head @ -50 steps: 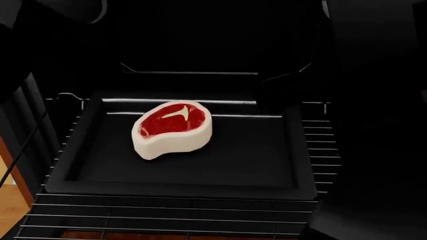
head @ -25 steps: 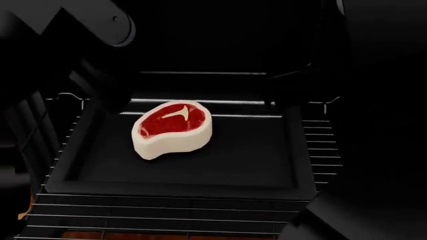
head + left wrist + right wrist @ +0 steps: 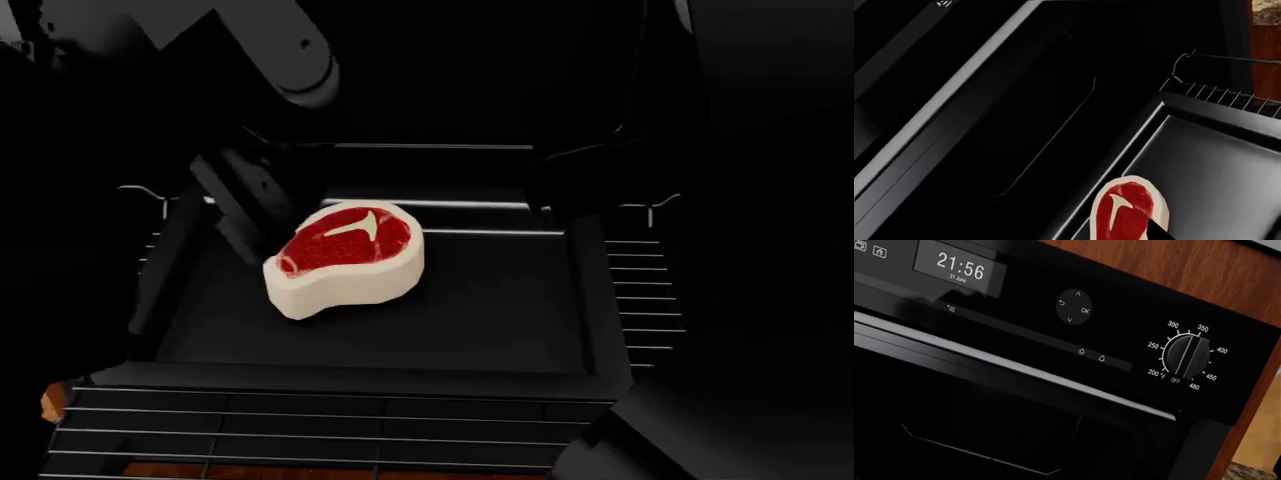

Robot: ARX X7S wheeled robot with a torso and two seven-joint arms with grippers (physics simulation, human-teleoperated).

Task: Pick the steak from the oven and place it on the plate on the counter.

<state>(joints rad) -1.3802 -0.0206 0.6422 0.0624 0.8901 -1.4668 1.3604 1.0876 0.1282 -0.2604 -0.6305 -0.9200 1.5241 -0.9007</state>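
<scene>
The steak (image 3: 347, 258), red on top with cream-white sides, lies on the black baking tray (image 3: 507, 300) inside the dark oven (image 3: 1021, 405). My left gripper (image 3: 258, 218) hangs just beside the steak's far left edge, apart from it. In the left wrist view one dark fingertip (image 3: 1156, 232) overlaps the steak (image 3: 1124, 212), set far off centre, so the jaws stand open and hold nothing. The right arm (image 3: 747, 250) is a dark mass along the right side, and its jaws cannot be made out. The plate is out of view.
The tray rests on a silver wire rack (image 3: 334, 420) that sticks out in front of it. Above the cavity is the control panel with a clock (image 3: 959, 267) and a temperature knob (image 3: 1187, 356). Reddish wood (image 3: 1201, 265) frames it. A sliver of speckled counter (image 3: 1253, 472) shows.
My left arm has swung in from the upper left and come down, bringing its gripper beside the steak. The steak, the tray and the right arm have stayed put.
</scene>
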